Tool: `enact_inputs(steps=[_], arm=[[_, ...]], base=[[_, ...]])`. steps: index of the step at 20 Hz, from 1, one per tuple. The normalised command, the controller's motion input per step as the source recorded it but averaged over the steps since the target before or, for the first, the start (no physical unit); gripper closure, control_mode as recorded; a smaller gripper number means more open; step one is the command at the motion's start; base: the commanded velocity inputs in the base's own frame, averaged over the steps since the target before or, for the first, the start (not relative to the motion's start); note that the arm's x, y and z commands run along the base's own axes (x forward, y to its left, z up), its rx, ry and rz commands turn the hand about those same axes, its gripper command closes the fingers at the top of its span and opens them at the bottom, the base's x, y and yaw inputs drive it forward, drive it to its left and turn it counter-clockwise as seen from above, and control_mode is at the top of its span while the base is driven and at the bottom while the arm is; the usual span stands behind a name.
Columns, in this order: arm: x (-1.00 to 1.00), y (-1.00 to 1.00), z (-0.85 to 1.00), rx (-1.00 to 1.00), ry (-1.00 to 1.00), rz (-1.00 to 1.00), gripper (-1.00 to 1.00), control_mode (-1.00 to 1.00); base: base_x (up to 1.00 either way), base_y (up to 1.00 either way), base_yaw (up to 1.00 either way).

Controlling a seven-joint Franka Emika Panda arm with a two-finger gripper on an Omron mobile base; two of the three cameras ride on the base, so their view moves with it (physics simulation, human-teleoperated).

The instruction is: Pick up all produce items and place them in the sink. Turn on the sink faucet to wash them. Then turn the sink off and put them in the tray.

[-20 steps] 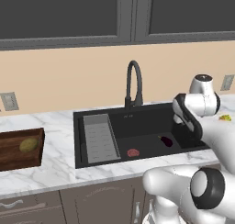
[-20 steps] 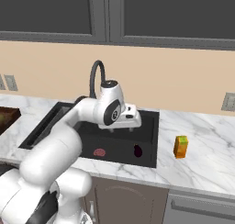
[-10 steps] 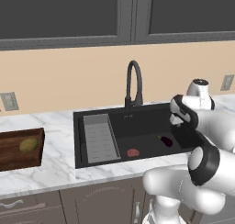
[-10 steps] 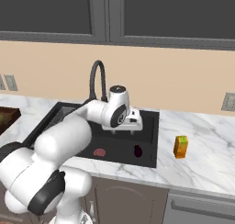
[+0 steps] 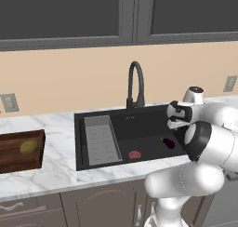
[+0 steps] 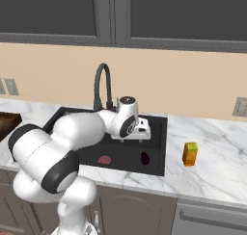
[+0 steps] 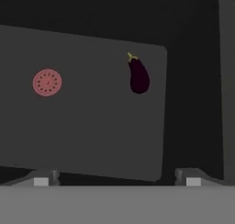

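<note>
Claw (image 7: 117, 179) above dark purple eggplant (image 7: 138, 76).

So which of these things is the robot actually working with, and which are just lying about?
Part of the job:
- purple eggplant lying in the sink
- olive-yellow lump in the wooden tray
- black faucet
- the open fingers, above the basin

Just lying about:
- orange block with green top on the counter
- red disc on the sink floor

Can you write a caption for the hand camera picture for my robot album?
Open pincer hovering over the black sink, above a purple eggplant and red drain disc.
</note>
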Motion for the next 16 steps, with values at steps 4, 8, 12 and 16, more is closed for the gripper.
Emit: enact_inputs(steps=[4,8,12,16], arm=[[0.45,-0.05,-0.31,0.0,0.0,0.0,-1.0,-1.0],[0.46,-0.1,-0.29,0.0,0.0,0.0,-1.0,-1.0],[0.44,-0.15,-0.29,0.0,0.0,0.0,-1.0,-1.0],[0.44,-0.15,-0.31,0.01,0.0,0.0,-1.0,-1.0]], base=[[0.0,0.0,0.0],[0.0,0.0,0.0],[0.0,0.0,0.0],[0.0,0.0,0.0]])
